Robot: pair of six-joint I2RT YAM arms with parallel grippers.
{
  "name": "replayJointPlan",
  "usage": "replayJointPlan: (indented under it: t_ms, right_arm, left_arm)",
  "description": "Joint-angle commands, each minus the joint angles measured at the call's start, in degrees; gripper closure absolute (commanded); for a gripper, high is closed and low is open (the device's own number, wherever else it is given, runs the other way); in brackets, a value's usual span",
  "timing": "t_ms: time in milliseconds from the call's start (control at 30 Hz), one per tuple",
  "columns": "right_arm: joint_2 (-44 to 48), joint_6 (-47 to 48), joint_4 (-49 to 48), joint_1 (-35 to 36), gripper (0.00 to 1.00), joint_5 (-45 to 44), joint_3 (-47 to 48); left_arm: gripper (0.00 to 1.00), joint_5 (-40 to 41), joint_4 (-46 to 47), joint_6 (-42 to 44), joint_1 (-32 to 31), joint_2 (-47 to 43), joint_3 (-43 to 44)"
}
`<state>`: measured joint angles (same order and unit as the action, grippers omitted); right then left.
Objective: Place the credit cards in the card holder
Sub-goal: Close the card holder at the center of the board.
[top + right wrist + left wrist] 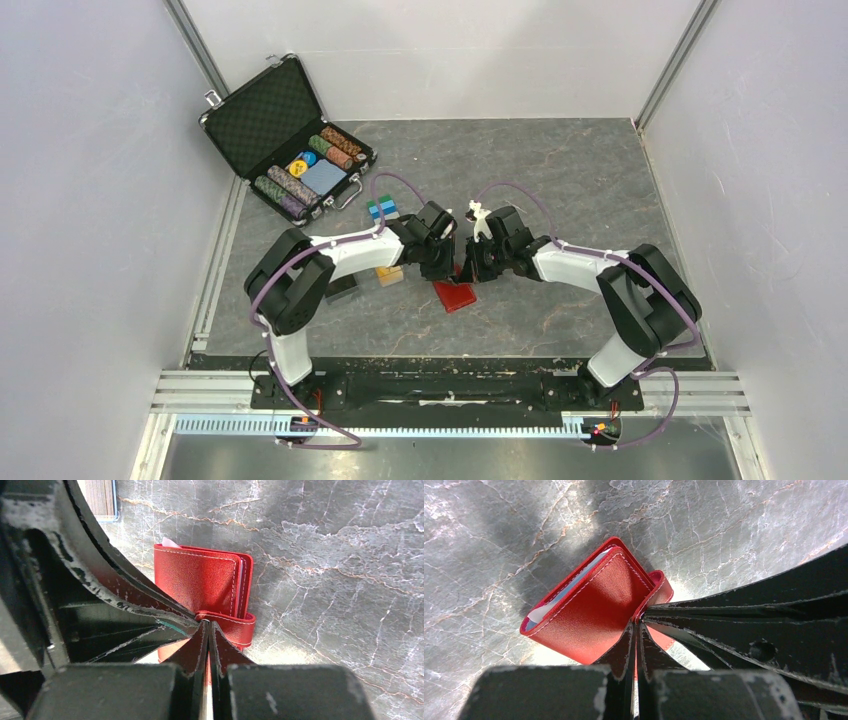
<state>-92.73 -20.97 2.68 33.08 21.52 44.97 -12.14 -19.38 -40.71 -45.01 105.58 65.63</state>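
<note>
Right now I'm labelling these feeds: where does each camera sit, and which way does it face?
Top external: above and behind the arms, looking down at the table; both arms show, bases at bottom.
Left wrist: on the left arm, looking down past the left gripper at the card holder.
Right wrist: on the right arm, looking down past the right gripper at the same holder.
Shared: both wrist views show both grippers pinching its strap.

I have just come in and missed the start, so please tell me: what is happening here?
Both arms meet at the red card holder, which is folded over. The left claw and the right claw are each shut on it, pinching at the side with the strap. The edge of a pale card shows inside the fold.
</note>
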Motion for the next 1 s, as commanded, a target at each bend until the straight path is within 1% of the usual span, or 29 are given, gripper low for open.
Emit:
replayJointPlan:
  t_ms: [0,233,967]
  right_arm:
    - [2.06,-0.07,-0.4,-0.19,1.0,-0.12,1.66]
    - [2.47,0.03,-0.37,-0.21,1.0,-0.68,2.49]
    - [-1.96,0.85,-2.23,0.44,1.0,-0.04,1.74]
  left_arm:
    - [0.98,0.48,1.18,-0.51,0.24,-3.92,0.93]
    - [0.98,1.74,-0.13,-0.48,0.2,-4.5,0.56]
    - [0.98,0.0,-1.28,-0.09,0.2,1.99,-0.33]
